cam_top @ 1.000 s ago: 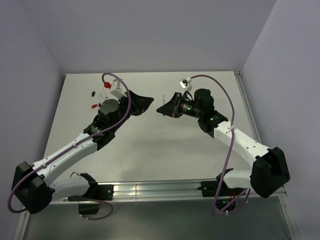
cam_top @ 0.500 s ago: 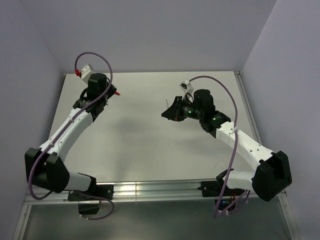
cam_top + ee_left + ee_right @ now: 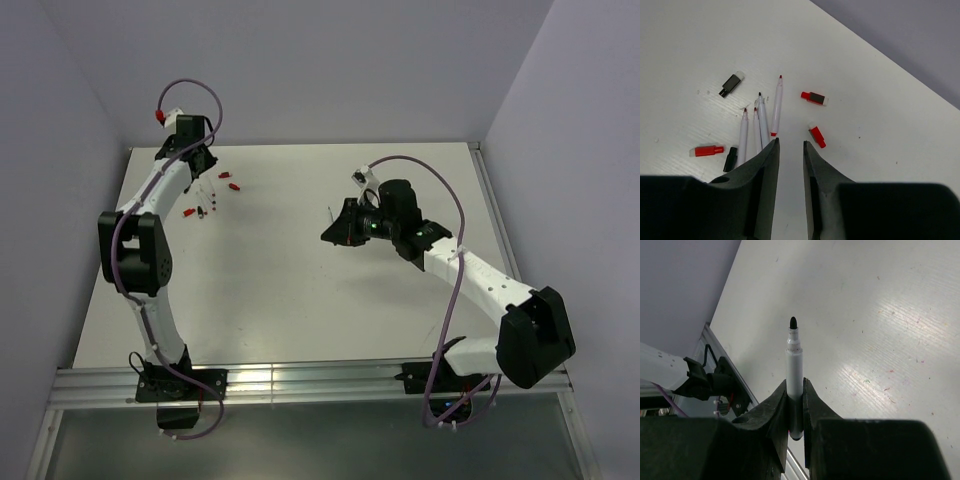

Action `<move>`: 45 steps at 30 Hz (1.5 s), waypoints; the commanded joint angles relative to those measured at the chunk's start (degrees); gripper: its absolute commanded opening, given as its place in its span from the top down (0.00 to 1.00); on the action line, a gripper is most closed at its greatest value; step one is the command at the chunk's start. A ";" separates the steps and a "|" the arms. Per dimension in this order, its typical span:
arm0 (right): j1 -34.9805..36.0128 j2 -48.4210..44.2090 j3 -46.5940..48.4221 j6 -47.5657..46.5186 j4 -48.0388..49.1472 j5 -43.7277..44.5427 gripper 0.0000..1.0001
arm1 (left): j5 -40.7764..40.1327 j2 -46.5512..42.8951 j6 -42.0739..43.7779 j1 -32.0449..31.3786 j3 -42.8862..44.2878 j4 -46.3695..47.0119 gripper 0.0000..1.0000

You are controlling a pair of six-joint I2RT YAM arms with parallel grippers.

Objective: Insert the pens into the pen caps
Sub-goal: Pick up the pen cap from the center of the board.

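Lilac walls (image 3: 300, 70) enclose a white table (image 3: 300, 290). From the top view, the left arm is seen reaching to the far left corner and the right arm bent over the middle right, but the small items there are shown only as specks. Detail is given by the left wrist view. Four uncapped pens (image 3: 762, 122) are laid in a loose fan on the table, just ahead of the fingertips. Caps (image 3: 817, 136) are scattered around them, three red and two black, none fitted on a tip. The left claw (image 3: 790, 147) is held partly open above the table, with nothing between its jaws. Only in the right wrist view is the load of the right claw (image 3: 795, 390) made plain. A black-tipped pen (image 3: 794, 357) is clamped between its closed jaws, tip pointing outward, clear of the table.
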 commanded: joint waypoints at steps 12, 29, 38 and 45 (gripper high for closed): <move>-0.15 -0.08 1.83 -1.44 1.99 -3.25 1.00 | -0.40 6.43 -0.30 0.44 5.25 -5.73 0.70; -0.15 1.06 0.60 -0.12 3.22 -4.92 1.00 | -0.75 3.43 3.03 4.13 -1.10 -4.50 0.70; -0.15 0.98 0.77 -0.47 3.22 -4.57 1.00 | 1.27 10.90 10.85 7.91 9.01 -4.50 0.63; -0.15 0.80 0.86 -0.56 3.22 -4.48 1.00 | 3.81 12.32 13.76 8.79 10.25 -4.15 0.60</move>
